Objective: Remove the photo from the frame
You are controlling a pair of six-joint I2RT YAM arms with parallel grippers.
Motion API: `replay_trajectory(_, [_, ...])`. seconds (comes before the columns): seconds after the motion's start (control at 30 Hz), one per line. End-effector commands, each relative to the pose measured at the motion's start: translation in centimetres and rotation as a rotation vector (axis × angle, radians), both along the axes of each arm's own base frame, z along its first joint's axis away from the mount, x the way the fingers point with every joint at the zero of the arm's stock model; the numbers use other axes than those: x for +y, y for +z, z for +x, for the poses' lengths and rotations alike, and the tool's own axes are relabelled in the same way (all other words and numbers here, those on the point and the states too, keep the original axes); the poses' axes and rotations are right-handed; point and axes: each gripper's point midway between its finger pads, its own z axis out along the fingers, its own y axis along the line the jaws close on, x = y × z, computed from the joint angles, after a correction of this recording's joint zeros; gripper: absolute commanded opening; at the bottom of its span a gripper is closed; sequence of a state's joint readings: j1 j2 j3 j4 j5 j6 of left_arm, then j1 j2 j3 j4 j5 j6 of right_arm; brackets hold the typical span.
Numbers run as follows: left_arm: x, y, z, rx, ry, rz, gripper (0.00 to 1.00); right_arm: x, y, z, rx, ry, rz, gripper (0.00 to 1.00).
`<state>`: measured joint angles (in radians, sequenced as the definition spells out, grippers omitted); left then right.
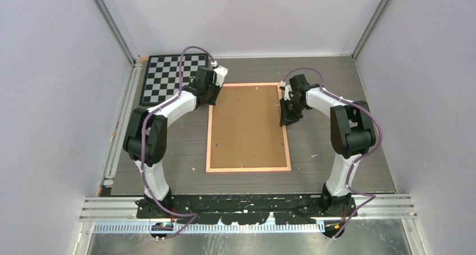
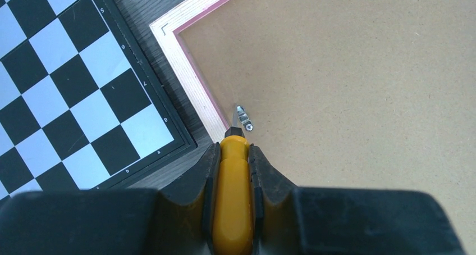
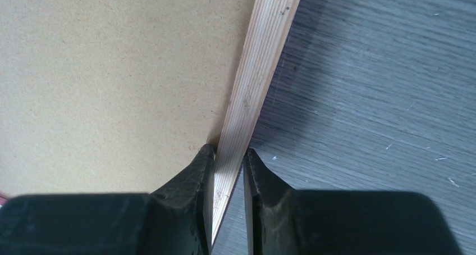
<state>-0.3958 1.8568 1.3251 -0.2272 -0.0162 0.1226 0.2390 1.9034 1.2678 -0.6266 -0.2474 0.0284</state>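
Observation:
The frame [image 1: 248,128] lies face down in the middle of the table, brown fibreboard back up, with a thin pink border. The photo is hidden beneath the back. My left gripper [image 1: 215,100] is at the frame's far left edge, shut on a yellow-handled screwdriver [image 2: 234,193]. The screwdriver's tip touches a small metal clip [image 2: 242,117] just inside the border [image 2: 193,86]. My right gripper [image 1: 287,119] is at the frame's right edge. In the right wrist view it [image 3: 229,154] is closed across the pale wooden border [image 3: 264,64], one finger on the fibreboard side [image 3: 112,69] and one on the table side.
A black-rimmed chessboard [image 1: 171,75] lies at the far left, close to the frame's far left corner; it also shows in the left wrist view [image 2: 73,98]. The grey wood-grain table [image 3: 381,98] runs to the right of the frame. Enclosure walls stand on three sides.

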Motion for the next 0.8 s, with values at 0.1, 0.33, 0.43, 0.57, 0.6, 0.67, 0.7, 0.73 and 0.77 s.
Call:
replay_trajectory(0.1, [-0.7,-3.6,-4.6,0.182,-0.066,0.026,0.0,-0.2,-3.7,-3.4,0.136,0.072,-0.041,0.01])
replay_trajectory(0.33, [-1.5,-3.9,-5.6,0.21,-0.111,0.025,0.0,-0.3,-3.7,-3.4,0.138,0.071,-0.041,0.0])
replay_trajectory(0.43, [-1.7,-4.2,-6.2,0.228,-0.138,0.031,0.0,-0.3,-3.7,-3.3,0.138,0.071,-0.042,0.01])
replay_trajectory(0.57, [-1.4,-4.4,-6.7,0.236,-0.156,0.055,0.0,-0.3,-3.7,-3.4,0.138,0.07,-0.041,0.01])
replay_trajectory(0.6, [-1.4,-4.4,-6.9,0.241,-0.163,0.057,0.0,-0.3,-3.6,-3.4,0.137,0.071,-0.04,0.01])
replay_trajectory(0.67, [-1.6,-4.3,-7.2,0.25,-0.176,0.049,0.0,-0.3,-3.6,-3.3,0.137,0.07,-0.04,0.01])
replay_trajectory(0.7, [-1.7,-4.3,-7.4,0.256,-0.185,0.044,0.0,-0.3,-3.6,-3.4,0.138,0.07,-0.04,0.01])
replay_trajectory(0.73, [-1.8,-4.2,-7.6,0.259,-0.193,0.041,0.0,-0.3,-3.6,-3.4,0.138,0.07,-0.04,0.01])
replay_trajectory(0.77, [-1.9,-4.1,-7.8,0.263,-0.199,0.037,0.0,-0.3,-3.6,-3.4,0.138,0.07,-0.04,0.01])
